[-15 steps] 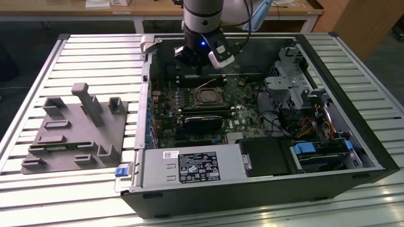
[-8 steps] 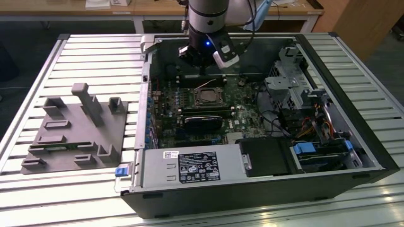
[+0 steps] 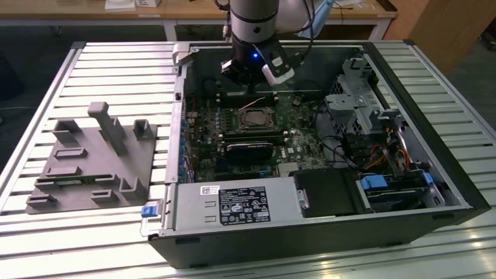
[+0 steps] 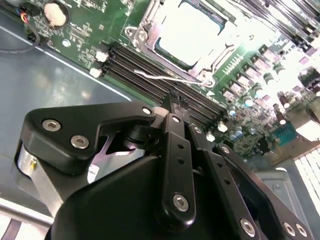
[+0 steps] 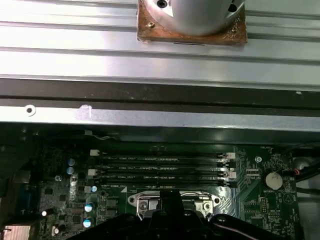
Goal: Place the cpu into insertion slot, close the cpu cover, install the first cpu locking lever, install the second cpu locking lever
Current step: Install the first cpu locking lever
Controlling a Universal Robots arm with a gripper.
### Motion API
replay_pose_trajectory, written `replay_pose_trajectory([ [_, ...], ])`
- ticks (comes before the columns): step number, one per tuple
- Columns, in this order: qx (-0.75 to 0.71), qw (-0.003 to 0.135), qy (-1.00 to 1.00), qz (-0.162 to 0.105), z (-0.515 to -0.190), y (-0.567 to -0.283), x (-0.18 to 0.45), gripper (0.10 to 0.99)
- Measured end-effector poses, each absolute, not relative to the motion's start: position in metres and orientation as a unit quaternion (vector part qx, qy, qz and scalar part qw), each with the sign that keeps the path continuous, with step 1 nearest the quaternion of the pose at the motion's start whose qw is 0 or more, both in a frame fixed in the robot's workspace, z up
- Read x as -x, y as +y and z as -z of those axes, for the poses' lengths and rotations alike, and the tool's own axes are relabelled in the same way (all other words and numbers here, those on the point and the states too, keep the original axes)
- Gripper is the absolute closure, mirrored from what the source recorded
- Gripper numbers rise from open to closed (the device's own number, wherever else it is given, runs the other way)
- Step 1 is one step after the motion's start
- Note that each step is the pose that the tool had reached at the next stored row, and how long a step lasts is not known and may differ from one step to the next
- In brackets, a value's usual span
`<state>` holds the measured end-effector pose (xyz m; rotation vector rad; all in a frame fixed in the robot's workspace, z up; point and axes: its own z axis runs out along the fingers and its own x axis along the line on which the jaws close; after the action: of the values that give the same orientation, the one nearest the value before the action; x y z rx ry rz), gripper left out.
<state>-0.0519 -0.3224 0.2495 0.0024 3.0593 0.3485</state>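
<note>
Silvery chip (image 4: 187, 30) lies under the closed cover (image 4: 145, 25) (a thin metal frame); the gripper (image 4: 172, 101), jaws pressed together and empty, hovers near a wire lever (image 4: 165, 78).

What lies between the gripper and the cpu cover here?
In the second wrist view, rows of black memory slots and a thin wire lever lie between the gripper and the cpu cover.

The label (image 3: 241, 206) on the metal box (image 3: 194, 216) bears print too small to read. Nothing else is legible.
</note>
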Motion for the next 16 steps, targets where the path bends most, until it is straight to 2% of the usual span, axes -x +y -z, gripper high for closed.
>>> replay_pose_trajectory([
  [9, 0.001, 0.052, 0.992, -0.112, -0.242, -0.322, 0.052, 0.98],
  [16, 0.002, 0.06, 0.992, -0.112, -0.233, -0.322, 0.052, 0.98],
])
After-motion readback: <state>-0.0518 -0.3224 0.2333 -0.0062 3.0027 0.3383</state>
